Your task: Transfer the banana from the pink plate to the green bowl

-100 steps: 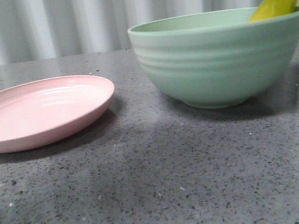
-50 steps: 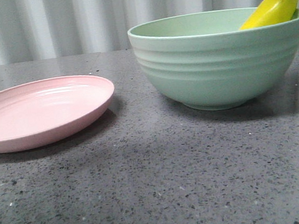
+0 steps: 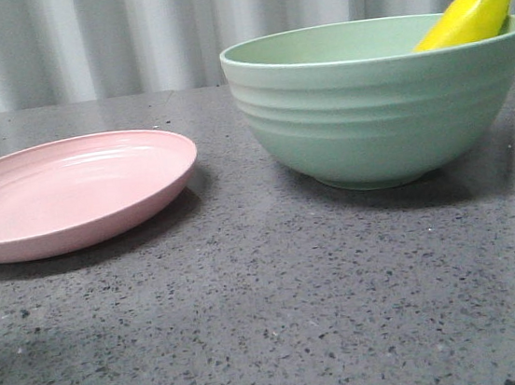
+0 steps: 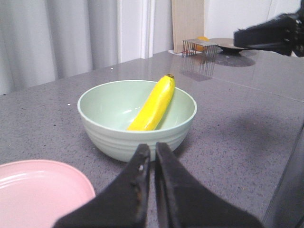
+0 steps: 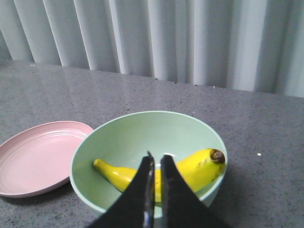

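Observation:
The yellow banana [image 3: 471,16] lies inside the mint green bowl [image 3: 379,112], its dark tip sticking up over the bowl's right rim. The pink plate [image 3: 69,192] sits bare at the left. In the left wrist view my left gripper [image 4: 152,148] is shut and empty, low in front of the bowl [image 4: 118,137], with the banana [image 4: 152,104] and the plate [image 4: 38,194] in sight. In the right wrist view my right gripper [image 5: 157,156] is shut and empty up in the air to the right of the bowl [image 5: 142,128], with the plate [image 5: 38,156] beyond. Neither gripper shows in the front view.
The grey speckled table [image 3: 273,322] carries both dishes. A wire rack [image 4: 199,46] and a dark dish stand at its far end. My right arm [image 4: 270,35] shows dark at the upper right of the left wrist view. A curtain hangs behind.
The banana has settled lower against the bowl's rim, its tip pointing less steeply. The bowl has stayed in place. The shadow on the table has faded.

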Robot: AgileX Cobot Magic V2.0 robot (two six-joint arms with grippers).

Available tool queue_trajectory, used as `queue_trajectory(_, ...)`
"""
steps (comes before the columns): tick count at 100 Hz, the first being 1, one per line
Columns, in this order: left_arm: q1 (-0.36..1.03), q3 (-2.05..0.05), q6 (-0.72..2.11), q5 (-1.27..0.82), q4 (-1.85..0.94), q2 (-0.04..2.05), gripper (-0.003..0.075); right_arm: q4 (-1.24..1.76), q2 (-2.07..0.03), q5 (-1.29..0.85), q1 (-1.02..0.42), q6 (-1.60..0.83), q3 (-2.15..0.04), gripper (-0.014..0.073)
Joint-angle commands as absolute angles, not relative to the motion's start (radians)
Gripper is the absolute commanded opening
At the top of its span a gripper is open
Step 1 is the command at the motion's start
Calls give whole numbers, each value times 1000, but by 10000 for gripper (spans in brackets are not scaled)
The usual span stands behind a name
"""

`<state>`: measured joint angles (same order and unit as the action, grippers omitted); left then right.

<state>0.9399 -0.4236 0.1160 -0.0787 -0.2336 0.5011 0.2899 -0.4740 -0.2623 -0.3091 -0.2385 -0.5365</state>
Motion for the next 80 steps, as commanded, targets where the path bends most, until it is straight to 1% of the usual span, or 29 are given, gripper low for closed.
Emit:
queue_trajectory(1, 944, -409, 108, 24, -245, 456, -20, 285, -385, -143, -305, -253, -494, -62)
queue_trajectory(23, 944, -301, 108, 79, -245, 325, -20, 285, -158, -86, -305, -253, -346, -64)
queue_trajectory(37, 944, -248, 108, 93, -245, 270, -20, 284, -55, -82, -305, -253, -286, -64)
queue_trajectory(55, 944, -208, 108, 93, -245, 229, -20, 284, 6, -96, -305, -253, -252, -64)
queue_trajectory(80, 944, -207, 108, 89, -245, 229, -20, 284, 9, -103, -305, -253, -251, -64)
